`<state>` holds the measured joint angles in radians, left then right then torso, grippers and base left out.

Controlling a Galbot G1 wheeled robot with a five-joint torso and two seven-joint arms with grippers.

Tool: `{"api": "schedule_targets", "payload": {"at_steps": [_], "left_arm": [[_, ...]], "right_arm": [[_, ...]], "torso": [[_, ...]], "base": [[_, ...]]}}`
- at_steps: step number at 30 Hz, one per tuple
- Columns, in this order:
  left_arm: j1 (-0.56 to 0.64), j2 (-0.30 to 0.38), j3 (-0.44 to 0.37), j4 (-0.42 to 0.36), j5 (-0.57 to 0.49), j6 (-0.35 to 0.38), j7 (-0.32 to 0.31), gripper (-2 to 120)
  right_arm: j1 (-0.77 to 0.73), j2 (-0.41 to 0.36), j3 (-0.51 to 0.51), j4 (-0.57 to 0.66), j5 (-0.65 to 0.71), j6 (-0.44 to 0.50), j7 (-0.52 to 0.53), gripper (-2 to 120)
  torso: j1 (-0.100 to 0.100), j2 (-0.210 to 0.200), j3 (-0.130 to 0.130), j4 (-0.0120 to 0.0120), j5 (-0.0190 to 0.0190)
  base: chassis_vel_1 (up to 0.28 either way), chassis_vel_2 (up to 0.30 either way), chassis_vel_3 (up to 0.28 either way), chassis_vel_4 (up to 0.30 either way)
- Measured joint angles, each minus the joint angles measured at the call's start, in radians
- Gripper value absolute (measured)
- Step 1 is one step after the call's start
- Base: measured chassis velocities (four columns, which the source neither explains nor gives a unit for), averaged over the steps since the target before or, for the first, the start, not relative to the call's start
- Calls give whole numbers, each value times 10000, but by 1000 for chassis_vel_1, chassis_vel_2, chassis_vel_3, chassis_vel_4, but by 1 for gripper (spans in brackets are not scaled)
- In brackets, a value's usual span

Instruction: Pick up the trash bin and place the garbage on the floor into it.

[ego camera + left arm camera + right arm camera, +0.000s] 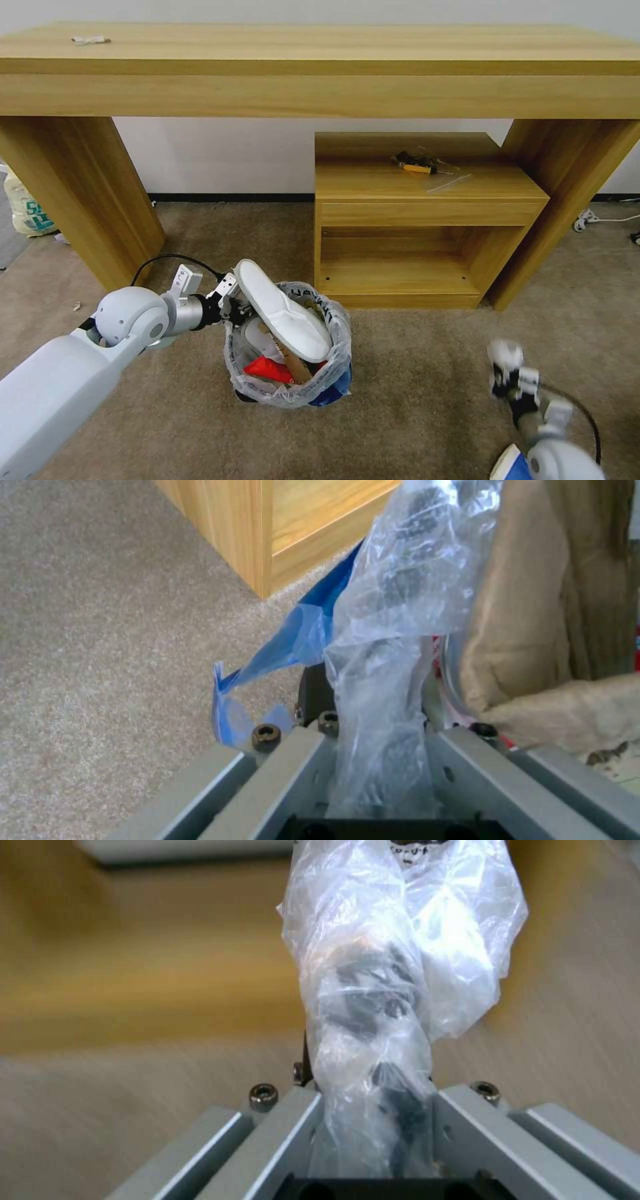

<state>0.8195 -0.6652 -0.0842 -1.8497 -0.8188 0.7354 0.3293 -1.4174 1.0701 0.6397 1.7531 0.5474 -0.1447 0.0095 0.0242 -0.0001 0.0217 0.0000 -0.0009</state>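
My left end effector [230, 301] is clamped on the trash bin [288, 347] rim at its 9 o'clock; a slipper [283, 308] pokes out. The right end effector [510, 379], grip unclear, hangs toward 3 o'clock.

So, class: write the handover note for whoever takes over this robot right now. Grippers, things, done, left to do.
Left gripper: shut on the trash bin at its lined rim, in front of the small wooden cabinet.
Right gripper: low over the floor, right of the bin.
Done: white slipper sticks out of the bin; red wrapper lies inside.
Left: a small scrap lies on the carpet by the desk leg.
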Motion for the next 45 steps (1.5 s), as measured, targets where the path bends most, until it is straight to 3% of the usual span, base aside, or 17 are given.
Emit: {"api": "schedule_targets", "payload": {"at_steps": [4,10,17,23,25,32,45], "left_arm": [[-7,1,35,-2,-1,0,-159,0],[-30,-11,83,-174,-77,0,-373,0],[-52,-186,223,-227,-7,0,-560,0],[-153,-383,370,-214,60,0,-707,0],[-282,-477,444,-221,34,0,-858,0],[-291,-365,415,-397,-51,0,-941,0],[-349,-414,282,-257,-265,1,-1121,0]], "right_arm": [[1051,-819,-1110,1086,366,-629,26,0],[2567,-2023,-2771,2641,1189,-1740,-796,0],[3576,-2774,-4410,3934,1520,-2288,-1761,0],[4306,-2609,-5498,4193,1703,-2719,-1875,0],[4950,-2329,-6462,3998,1701,-2952,-1860,0],[5815,-1865,-7732,3366,1687,-3441,-1526,0],[5580,-1673,-7977,2861,1940,-3864,-1501,0]], "torso": [[0,0,1,3,7],[0,0,0,2,2],[0,0,1,-2,4],[0,0,1,-1,5],[1,0,1,-1,6],[0,-1,0,-1,5],[0,0,0,-1,6]], "base": [[0,0,0,0],[0,0,0,0],[0,0,0,0],[0,0,0,0],[0,0,0,0],[0,0,0,0],[0,0,0,0]]}}
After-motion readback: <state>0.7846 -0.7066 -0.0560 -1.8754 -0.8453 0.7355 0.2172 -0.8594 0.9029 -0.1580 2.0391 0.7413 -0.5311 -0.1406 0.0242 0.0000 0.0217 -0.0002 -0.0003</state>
